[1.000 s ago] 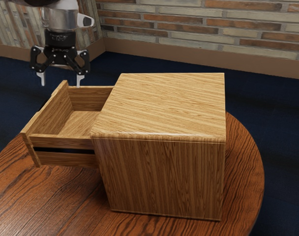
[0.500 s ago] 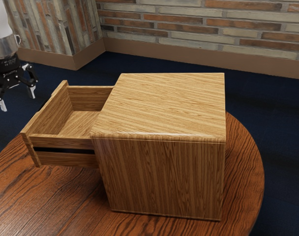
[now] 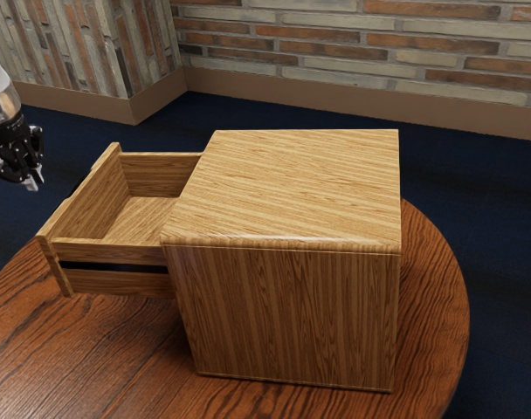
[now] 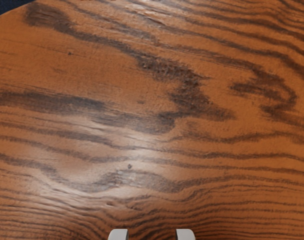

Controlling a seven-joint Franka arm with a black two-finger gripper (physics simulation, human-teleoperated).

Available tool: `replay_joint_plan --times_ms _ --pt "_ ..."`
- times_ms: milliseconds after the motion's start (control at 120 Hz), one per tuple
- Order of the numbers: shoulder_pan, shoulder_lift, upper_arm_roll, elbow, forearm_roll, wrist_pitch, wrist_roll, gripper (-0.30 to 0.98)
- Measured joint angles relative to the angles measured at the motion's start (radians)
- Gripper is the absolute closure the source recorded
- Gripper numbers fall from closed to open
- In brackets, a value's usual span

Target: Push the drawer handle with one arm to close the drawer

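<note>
In the exterior view my gripper (image 3: 31, 179) is off the drawer's front, at the exterior view's far left, touching nothing. It is turned nearly side-on, with its tips angled down. The wrist view shows the gripper (image 4: 152, 234) open, with a gap between its two tips. The wooden drawer (image 3: 143, 216) stands pulled out from the cabinet (image 3: 287, 188). A dark sliver of the handle (image 3: 77, 186) peeks past the drawer front's outer side; the front panel hides most of it.
Beneath the cabinet is a round wooden table (image 3: 117, 358), whose grain and a bit of edge appear under my hand in the wrist view. Blue floor (image 3: 475, 209) and a brick wall (image 3: 335, 52) lie behind.
My gripper has swung from above the drawer's far side out beyond its front, then turned and dropped slightly, its fingers closer together than before. Drawer and cabinet have not moved.
</note>
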Motion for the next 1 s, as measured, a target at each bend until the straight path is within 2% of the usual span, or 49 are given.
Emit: replay_joint_plan --times_ms 150,425,1000 --pt "0.017 0.077 -0.003 0.002 -0.016 0.105 -0.039 0.75" --pt "0.012 0.142 -0.017 0.009 -0.025 0.225 -0.079 0.78" --pt "-0.005 0.076 -0.066 -0.104 -0.018 0.297 -0.121 0.79"
